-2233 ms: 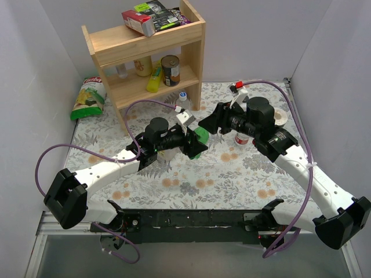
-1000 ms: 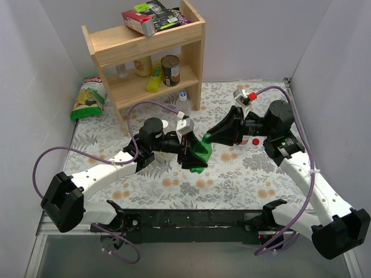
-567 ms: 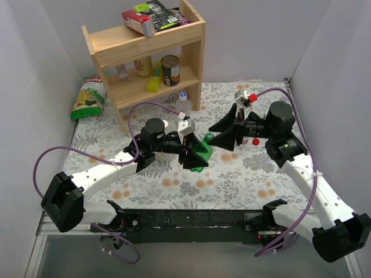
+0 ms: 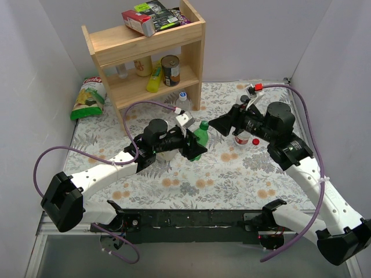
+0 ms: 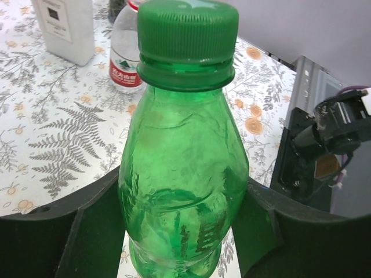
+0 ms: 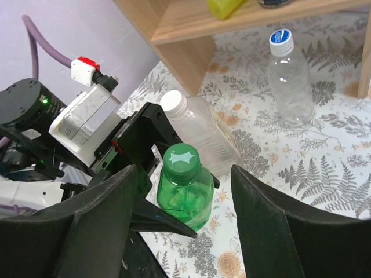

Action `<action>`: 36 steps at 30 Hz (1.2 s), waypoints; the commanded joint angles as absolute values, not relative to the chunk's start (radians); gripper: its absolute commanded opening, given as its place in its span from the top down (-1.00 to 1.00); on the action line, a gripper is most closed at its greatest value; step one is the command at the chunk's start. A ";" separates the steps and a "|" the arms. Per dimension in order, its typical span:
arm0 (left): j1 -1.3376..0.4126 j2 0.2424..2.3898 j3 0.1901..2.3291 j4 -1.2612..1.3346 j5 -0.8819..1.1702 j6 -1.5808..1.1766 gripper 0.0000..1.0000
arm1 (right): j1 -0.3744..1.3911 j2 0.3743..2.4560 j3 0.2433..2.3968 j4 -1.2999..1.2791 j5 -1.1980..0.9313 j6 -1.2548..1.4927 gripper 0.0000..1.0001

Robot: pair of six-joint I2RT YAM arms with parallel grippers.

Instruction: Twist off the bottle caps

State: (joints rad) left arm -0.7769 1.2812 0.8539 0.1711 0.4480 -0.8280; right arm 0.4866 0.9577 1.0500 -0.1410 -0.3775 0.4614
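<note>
Left hand [image 5: 182, 243] clamping green bottle [image 5: 182, 145], upright

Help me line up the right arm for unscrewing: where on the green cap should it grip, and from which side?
Grip the green cap by its ribbed side wall, coming from the right side, across the bottle's axis. The left gripper clamps the green bottle by its body, below the neck, so the cap stands free on top. The open right gripper frames it between its fingers.
</note>
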 commanded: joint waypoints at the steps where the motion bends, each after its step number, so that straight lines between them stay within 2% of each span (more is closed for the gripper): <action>1: -0.787 1.262 0.905 0.164 0.361 -0.827 0.21 | 0.538 0.994 1.121 -0.184 -0.249 0.495 -0.44; 4: -0.790 1.267 0.907 0.163 0.359 -0.828 0.21 | 0.555 1.015 1.123 -0.175 -0.242 0.506 -0.56; 7: -0.793 1.269 0.907 0.161 0.354 -0.827 0.22 | 0.569 1.038 1.126 -0.178 -0.238 0.508 -0.58; 14: -0.796 1.275 0.905 0.160 0.354 -0.822 0.22 | 0.595 1.071 1.115 -0.123 -0.258 0.520 -0.35; 24: -0.798 1.285 0.908 0.155 0.356 -0.816 0.22 | 0.603 1.109 1.118 -0.069 -0.305 0.522 -0.31; 28: -0.798 1.292 0.908 0.152 0.360 -0.815 0.21 | 0.603 1.114 1.118 -0.058 -0.318 0.522 -0.23; 36: -0.801 1.290 0.910 0.155 0.377 -0.815 0.22 | 0.603 1.117 1.106 -0.066 -0.319 0.505 0.12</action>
State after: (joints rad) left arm -0.7956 1.3033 0.8665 0.1368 0.3733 -0.8257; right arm 0.5968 1.1175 1.0737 -0.1169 -0.2970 0.5171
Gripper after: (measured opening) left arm 0.592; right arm 0.474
